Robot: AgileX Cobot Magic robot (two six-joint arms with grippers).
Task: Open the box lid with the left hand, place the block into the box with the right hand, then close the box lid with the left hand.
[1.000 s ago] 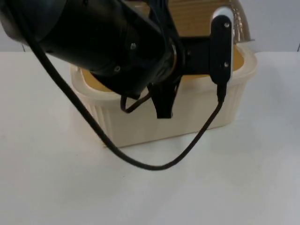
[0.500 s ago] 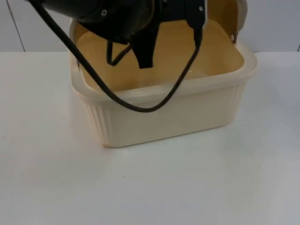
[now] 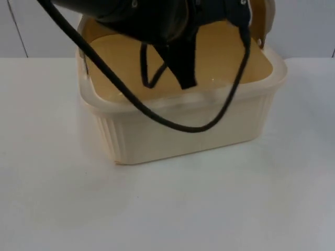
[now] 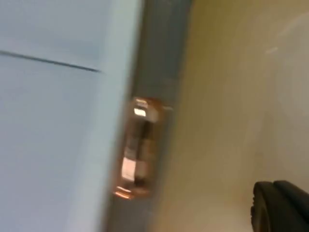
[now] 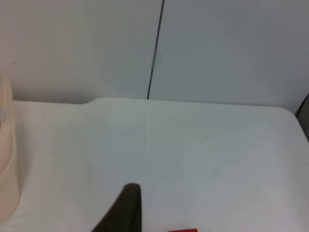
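The cream ribbed box point(image 3: 178, 130) stands in the middle of the table, and its yellowish inside looks bare. Its lid point(image 3: 264, 21) is raised at the back. My left gripper point(image 3: 184, 70) hangs over the box's opening, just in front of the lid, below the black arm. In the left wrist view the lid's edge with an amber clip point(image 4: 137, 147) runs close by, blurred. The right gripper point(image 5: 126, 205) is high over the bare table, right of the box's wall point(image 5: 7, 159). A sliver of the red block point(image 5: 183, 230) shows just beside it in the right wrist view.
White table top point(image 3: 220, 209) spreads in front of the box and to both sides. The grey partition wall point(image 5: 217, 48) closes off the back. The left arm's black cable point(image 3: 157, 117) droops across the box's front rim.
The left arm has pulled back and up from the box's front, uncovering the inside, then shifted slightly right. The lid stays raised and the box has not moved.
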